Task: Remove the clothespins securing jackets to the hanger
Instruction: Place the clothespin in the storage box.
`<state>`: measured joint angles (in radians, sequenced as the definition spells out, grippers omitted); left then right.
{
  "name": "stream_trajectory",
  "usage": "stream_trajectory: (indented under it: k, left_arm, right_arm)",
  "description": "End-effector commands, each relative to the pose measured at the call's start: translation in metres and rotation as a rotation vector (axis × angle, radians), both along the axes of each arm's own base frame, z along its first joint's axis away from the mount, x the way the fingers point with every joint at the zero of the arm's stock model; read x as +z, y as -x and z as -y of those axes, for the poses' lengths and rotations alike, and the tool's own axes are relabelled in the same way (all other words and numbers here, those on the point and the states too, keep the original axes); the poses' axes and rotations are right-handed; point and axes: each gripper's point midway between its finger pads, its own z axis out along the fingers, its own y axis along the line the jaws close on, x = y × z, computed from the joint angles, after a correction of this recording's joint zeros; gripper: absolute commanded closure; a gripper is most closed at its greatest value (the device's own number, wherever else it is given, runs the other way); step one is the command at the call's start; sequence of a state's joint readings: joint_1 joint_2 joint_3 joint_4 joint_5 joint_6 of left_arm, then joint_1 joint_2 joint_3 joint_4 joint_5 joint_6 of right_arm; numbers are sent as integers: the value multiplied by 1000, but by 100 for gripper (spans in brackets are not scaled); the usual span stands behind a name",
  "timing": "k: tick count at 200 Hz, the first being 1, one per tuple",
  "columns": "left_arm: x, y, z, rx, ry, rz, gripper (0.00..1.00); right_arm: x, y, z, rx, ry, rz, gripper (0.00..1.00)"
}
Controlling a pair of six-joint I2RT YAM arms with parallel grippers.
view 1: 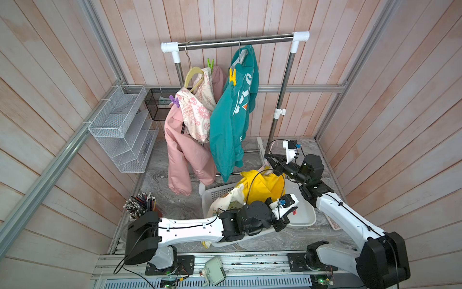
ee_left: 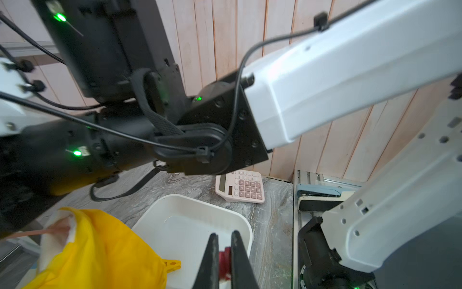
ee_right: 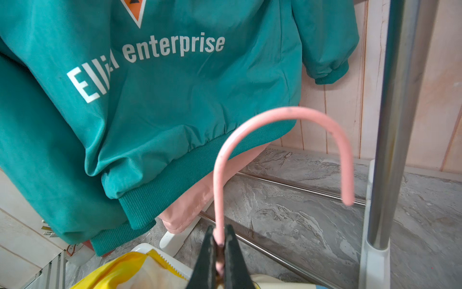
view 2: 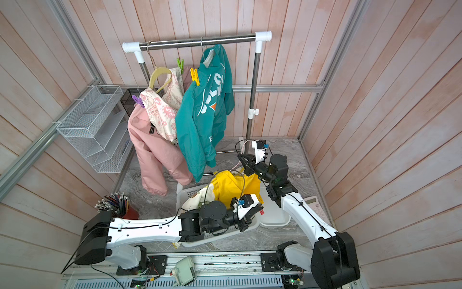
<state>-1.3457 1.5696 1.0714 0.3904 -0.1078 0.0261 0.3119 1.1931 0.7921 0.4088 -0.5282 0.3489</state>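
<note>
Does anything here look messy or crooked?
Yes. The pink jacket hangs lopsided: its cream hanger is tilted and partly bare, so the jacket droops from one side, pinned by a purple clothespin. The yellow jacket is off the rail, crumpled in the white basket.

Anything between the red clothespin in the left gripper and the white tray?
Nothing visible. The left gripper holds the red clothespin with the bare floor of the tray straight ahead of it; the yellow jacket lies off to one side.
</note>
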Motion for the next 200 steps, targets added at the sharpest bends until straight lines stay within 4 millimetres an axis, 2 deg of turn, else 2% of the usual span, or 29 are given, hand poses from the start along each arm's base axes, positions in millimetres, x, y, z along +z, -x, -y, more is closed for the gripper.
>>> stream_trajectory:
  k: [1, 41, 69, 100, 136, 156, 176, 200]
  left_arm:
    - [5, 3, 15, -38, 85, 0, 92]
    - [-50, -9, 46, -30, -29, -28, 92]
    - [-90, -22, 61, -20, -103, -62, 92]
    - [-120, -43, 74, 34, -174, -86, 90]
    - [-152, -53, 85, 56, -263, -122, 88]
    - [-163, -55, 83, 58, -290, -143, 75]
    - [-167, -53, 83, 42, -323, -140, 49]
    - [-147, -46, 87, -1, -311, -142, 37]
  right_arm:
    - [8, -4, 4, -28, -11, -13, 100]
    - [14, -2, 3, -24, -20, -14, 100]
    - [15, 1, 5, -26, -21, -10, 100]
    - [12, 4, 5, -25, -34, -19, 100]
    - [11, 5, 4, -19, -35, -21, 100]
    - [12, 4, 4, -18, -33, -18, 100]
    - [12, 4, 4, -18, -33, -19, 100]
    - [12, 3, 5, -20, -32, -21, 100]
